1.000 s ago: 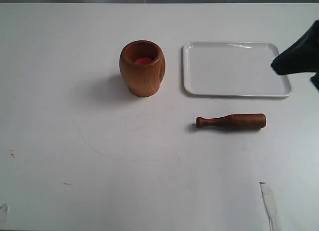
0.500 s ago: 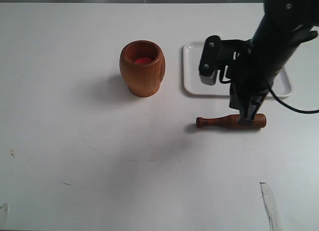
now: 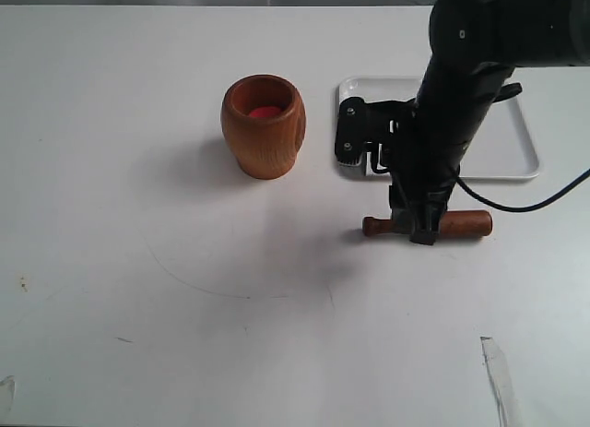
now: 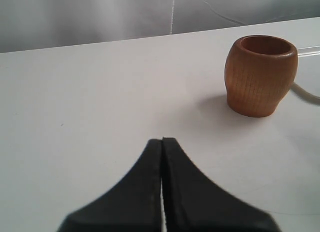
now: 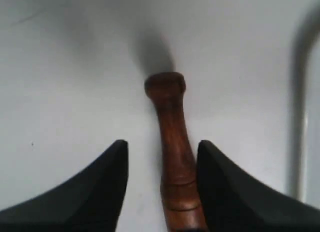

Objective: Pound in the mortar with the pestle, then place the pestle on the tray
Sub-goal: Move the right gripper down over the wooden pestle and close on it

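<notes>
The wooden mortar stands upright on the white table, reddish inside; the left wrist view shows the mortar ahead. The dark reddish-brown pestle lies flat in front of the white tray, knob pointing toward the mortar side. My right gripper is down over the pestle's middle, open, its fingers either side of the pestle; one finger is close against it, the other stands apart. My left gripper is shut and empty, and does not show in the exterior view.
The right arm covers part of the tray's left half. A cable loops from the arm past the tray's near edge. A strip of tape lies near the table's front right.
The right arm came in from the far right, dropped over the pestle, then shifted left along it from the thick end to its middle. The pestle and mortar have not moved.
</notes>
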You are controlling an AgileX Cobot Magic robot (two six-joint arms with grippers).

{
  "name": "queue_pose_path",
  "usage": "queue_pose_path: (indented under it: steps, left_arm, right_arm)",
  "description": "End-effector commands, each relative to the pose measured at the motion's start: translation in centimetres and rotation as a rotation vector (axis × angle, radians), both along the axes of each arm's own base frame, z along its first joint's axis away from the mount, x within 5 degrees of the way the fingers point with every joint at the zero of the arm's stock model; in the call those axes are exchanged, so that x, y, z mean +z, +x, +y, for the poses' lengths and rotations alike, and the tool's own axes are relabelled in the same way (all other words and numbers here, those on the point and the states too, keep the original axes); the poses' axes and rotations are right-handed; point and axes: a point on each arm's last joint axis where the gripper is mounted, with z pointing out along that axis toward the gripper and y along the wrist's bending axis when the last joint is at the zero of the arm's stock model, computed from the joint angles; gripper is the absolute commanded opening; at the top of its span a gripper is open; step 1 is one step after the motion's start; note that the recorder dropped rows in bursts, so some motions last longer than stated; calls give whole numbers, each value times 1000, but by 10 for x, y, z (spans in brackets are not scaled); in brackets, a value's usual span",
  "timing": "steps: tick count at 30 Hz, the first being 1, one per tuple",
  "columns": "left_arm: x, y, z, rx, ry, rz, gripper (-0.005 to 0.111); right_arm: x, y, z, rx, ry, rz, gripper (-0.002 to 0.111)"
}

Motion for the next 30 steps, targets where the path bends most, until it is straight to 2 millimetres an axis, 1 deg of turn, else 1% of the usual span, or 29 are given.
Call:
queue_pose_path:
  steps: [1,6,12,18,22,27,30]
  left_arm:
    - [0,0,-1,-6,-15,-4,0]
    - [0,0,-1,-6,-15,-4,0]
    - [0,0,-1,-6,-15,-4,0]
    - [0,0,-1,-6,-15,-4,0]
    - [0,0,-1,-6,-15,-4,0]
    - [0,0,-1,-6,-15,-4,0]
    - [0,0,-1,-6,-15,-4,0]
  right_arm:
    - [1,5,7,5,59,-49,51]
    - [1,5,7,3,66,-60,51]
    - [-18,-3,-3,34,29,-70,51]
    - [-31,-6,-6,19,63,-129,49]
    - [-34,-7,-7,20,71,-150,49]
    - [-35,-8,-6,-2,82,-135,49]
    - [-45,-8,-6,-1,61,-105,49]
